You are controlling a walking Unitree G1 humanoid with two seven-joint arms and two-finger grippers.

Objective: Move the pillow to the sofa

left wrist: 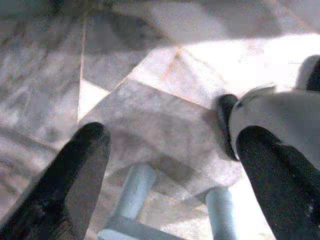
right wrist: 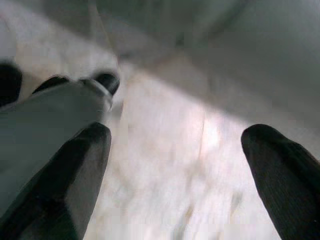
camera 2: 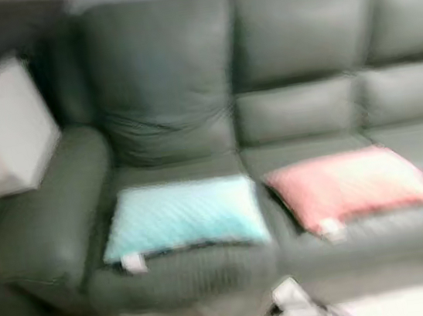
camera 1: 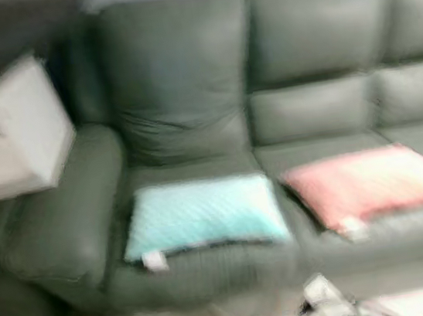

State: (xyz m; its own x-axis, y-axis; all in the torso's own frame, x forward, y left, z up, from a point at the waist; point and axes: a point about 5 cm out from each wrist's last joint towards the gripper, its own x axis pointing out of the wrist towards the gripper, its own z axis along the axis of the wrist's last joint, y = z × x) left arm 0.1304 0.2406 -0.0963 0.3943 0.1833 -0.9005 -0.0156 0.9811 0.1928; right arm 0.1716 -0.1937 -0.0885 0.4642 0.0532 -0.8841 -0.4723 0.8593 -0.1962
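Black fingers of the left gripper [left wrist: 165, 160] are seen spread wide apart in the left wrist view, nothing between them, pointed down at a grey-and-white marbled tile floor [left wrist: 150, 115]. Two pale blue tubular legs [left wrist: 132, 192] are noted beneath the gripper, cut off by the frame edge; what they belong to cannot be told. A silver-grey robot limb with a dark foot [left wrist: 270, 120] is recorded beside one finger.

In the right wrist view the right gripper [right wrist: 175, 165] is likewise held wide apart and empty, over pale, blurred floor [right wrist: 165, 175]; a grey limb [right wrist: 45, 120] is seen beside one finger, and a dark grey mass lies beyond, too soft to identify.

Both head views are blurred. A dark grey-green leather sofa [camera 1: 185, 76] with padded back cushions is spread across them, its right end cut off. Two pillows lie flat on the seats, close but apart: a light turquoise rectangular fabric pillow [camera 1: 203, 213] on the left seat and a pink rectangular fabric pillow [camera 1: 371, 182] on the next seat. A small white tag is made out at the front edge of each; no writing can be read. A white boxy object [camera 1: 9, 134] is seen above the sofa's left armrest, partly cut off. Small pale shapes at the bottom edge cannot be made out.
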